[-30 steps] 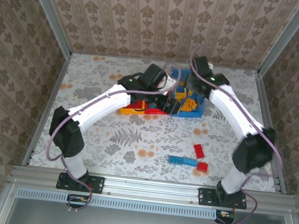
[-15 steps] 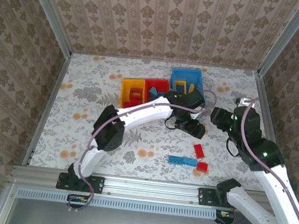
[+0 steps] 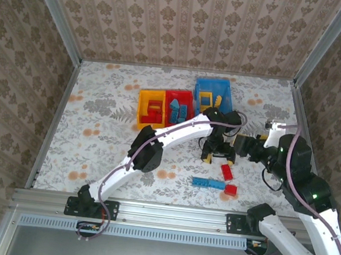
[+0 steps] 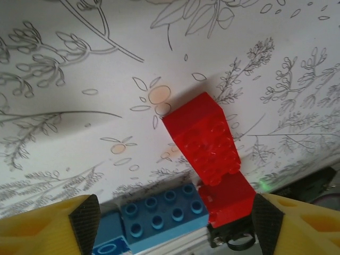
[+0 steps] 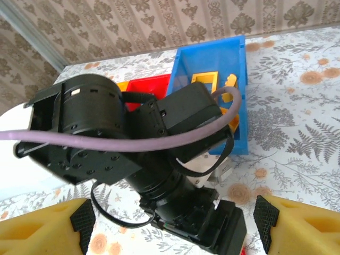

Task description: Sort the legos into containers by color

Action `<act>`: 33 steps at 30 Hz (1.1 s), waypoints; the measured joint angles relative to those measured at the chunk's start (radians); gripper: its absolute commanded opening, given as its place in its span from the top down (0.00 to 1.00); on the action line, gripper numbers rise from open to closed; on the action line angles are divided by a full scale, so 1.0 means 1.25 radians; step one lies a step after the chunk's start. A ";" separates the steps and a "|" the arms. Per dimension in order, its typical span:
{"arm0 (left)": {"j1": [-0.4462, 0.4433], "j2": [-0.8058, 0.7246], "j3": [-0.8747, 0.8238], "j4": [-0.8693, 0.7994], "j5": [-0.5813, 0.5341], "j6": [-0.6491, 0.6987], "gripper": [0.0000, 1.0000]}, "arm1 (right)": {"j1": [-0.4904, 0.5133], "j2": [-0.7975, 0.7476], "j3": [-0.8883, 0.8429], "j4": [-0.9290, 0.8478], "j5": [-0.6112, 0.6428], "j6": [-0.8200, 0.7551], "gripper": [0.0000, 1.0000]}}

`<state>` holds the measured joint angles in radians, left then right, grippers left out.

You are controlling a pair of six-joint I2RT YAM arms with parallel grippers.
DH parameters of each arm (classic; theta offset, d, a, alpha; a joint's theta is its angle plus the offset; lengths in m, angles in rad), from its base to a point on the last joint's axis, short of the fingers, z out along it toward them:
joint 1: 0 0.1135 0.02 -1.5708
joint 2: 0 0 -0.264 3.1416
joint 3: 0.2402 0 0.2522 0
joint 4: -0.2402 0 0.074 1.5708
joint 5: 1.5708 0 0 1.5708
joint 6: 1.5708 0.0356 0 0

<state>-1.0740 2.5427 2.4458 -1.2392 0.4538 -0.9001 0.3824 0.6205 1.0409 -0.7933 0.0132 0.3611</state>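
Four legos lie loose on the table: a red brick (image 3: 226, 171), two blue bricks end to end and a small red brick (image 3: 230, 190). My left gripper (image 3: 217, 152) hangs open just behind them. In the left wrist view the red brick (image 4: 202, 137), the small red brick (image 4: 229, 199) and the blue bricks (image 4: 159, 212) lie below the left gripper (image 4: 175, 228), which holds nothing. My right gripper (image 3: 243, 146) is open, empty and pointed at the left wrist. The containers stand at the back: yellow bin (image 3: 141, 107), red bin (image 3: 177, 94), blue bin (image 3: 212, 83).
Red pieces lie in the yellow bin, blue pieces in the red bin, yellow pieces in the blue bin (image 5: 212, 95). The left arm's black wrist (image 5: 159, 154) sits close in front of the right gripper (image 5: 174, 223). Metal rails border the table.
The left arm swung from over the bins forward to the loose bricks. The right arm pulled back from the bins to the near right, and its jaws opened wider.
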 measured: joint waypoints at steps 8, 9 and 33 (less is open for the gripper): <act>-0.009 0.032 0.003 0.036 0.044 -0.101 0.20 | 0.000 -0.024 -0.030 -0.003 -0.035 -0.003 0.18; -0.013 0.041 0.003 0.045 0.045 -0.114 0.20 | 0.000 -0.025 -0.034 -0.003 -0.038 -0.003 0.18; -0.030 0.113 0.077 0.036 0.013 -0.248 0.48 | 0.000 -0.047 -0.070 0.000 -0.042 0.007 0.18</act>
<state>-1.1110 2.6839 2.5420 -1.1938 0.4706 -1.2102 0.3824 0.5613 0.9539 -0.7937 -0.0391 0.3695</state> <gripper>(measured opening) 0.571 0.819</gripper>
